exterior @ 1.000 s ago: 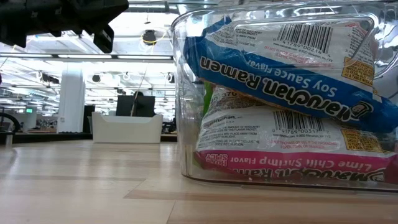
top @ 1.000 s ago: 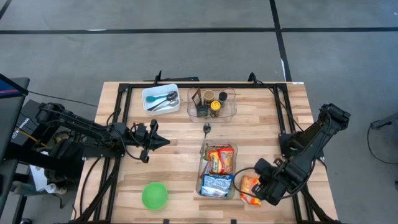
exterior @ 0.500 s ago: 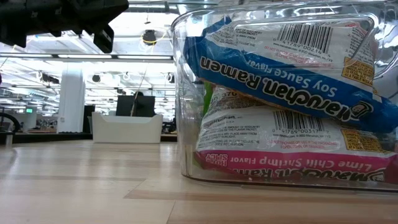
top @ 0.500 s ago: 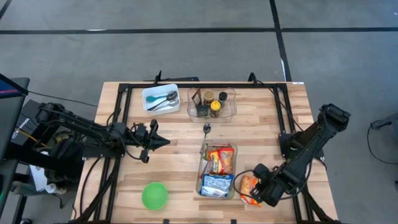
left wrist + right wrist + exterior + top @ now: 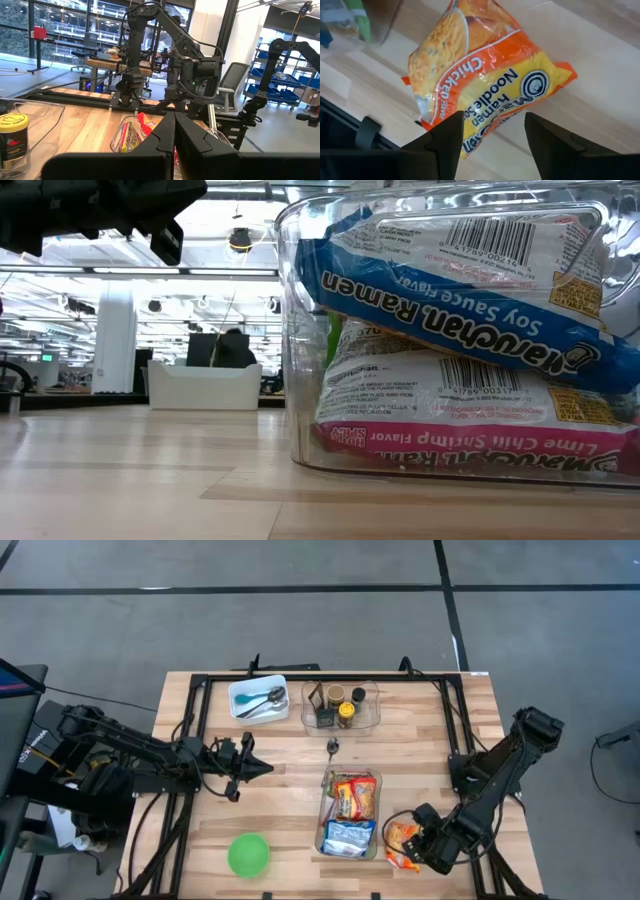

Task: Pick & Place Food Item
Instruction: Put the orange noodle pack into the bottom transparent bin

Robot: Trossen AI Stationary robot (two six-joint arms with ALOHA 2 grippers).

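Orange-yellow plastic chicken noodle packet (image 5: 485,85) is lying on the wooden table (image 5: 280,830); right gripper (image 5: 492,132), previously closed, is now spread.

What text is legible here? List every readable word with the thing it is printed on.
"Maruchan Ramen", "Soy Sauce Flavor": blue packet, upside down in the clear bin.
"Lime Chili Shrimp Flavor": pink packet beneath it, also upside down.
"Chicken Flavor", "Ramen Noodle": orange packet lying on the table before the open right gripper.
Barcode digits and the yellow jar label: too small to read.
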